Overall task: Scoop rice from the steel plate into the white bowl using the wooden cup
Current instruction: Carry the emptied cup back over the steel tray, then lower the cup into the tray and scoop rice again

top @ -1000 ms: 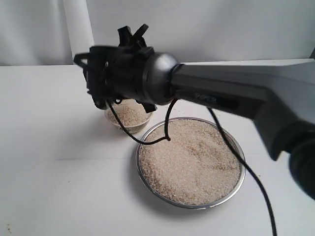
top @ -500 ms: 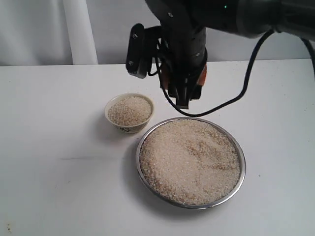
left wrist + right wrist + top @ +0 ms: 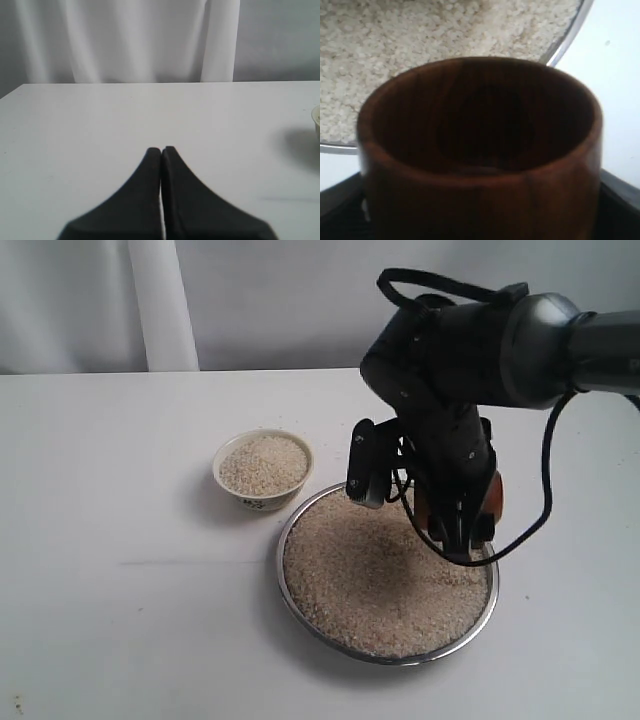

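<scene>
The steel plate (image 3: 300,615) lies at the centre right of the table, heaped with rice (image 3: 360,585). My right gripper (image 3: 462,525) hangs low over the plate's right side, shut on the wooden cup (image 3: 491,502). In the right wrist view the wooden cup (image 3: 480,150) fills the frame; its dark inside looks empty, with rice (image 3: 420,40) and the steel plate's rim (image 3: 570,37) beyond its mouth. The white bowl (image 3: 263,468) stands left of the plate, full of rice. My left gripper (image 3: 161,149) is shut on nothing above bare table, with the white bowl's edge (image 3: 317,117) at the frame's side.
A black cable (image 3: 530,525) loops from the right arm beside the plate's right edge. A white post (image 3: 160,300) and pale curtain stand behind the table. The white table (image 3: 120,590) stretches left of the bowl and plate.
My right arm has swung from over the white bowl to the right and come down, bringing the wooden cup low over the rice in the steel plate.
</scene>
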Robot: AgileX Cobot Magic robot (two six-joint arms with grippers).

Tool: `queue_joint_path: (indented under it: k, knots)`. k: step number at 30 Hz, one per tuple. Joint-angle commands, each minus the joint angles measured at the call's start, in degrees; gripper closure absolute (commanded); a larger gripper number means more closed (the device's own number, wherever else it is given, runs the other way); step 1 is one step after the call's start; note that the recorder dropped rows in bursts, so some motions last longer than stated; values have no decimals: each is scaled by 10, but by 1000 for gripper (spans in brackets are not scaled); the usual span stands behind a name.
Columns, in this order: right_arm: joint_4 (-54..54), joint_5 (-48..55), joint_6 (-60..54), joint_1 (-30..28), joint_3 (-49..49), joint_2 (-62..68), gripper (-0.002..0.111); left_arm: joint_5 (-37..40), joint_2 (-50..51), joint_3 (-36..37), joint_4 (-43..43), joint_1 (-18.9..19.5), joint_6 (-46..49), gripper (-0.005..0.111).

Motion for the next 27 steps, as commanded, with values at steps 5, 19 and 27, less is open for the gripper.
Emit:
queue_joint_path:
  k: [5,19,27]
  knots:
    - [-23,-21,28,-3,9,34,108,-3,-1,1,0,-1,-2,107]
    - [-57,-82,59,-3,9,109,108,-3,-1,1,0,-1,-2,107]
    - [-19,-142,59,-3,9,122,108,-3,-1,1,0,-1,-2,107]
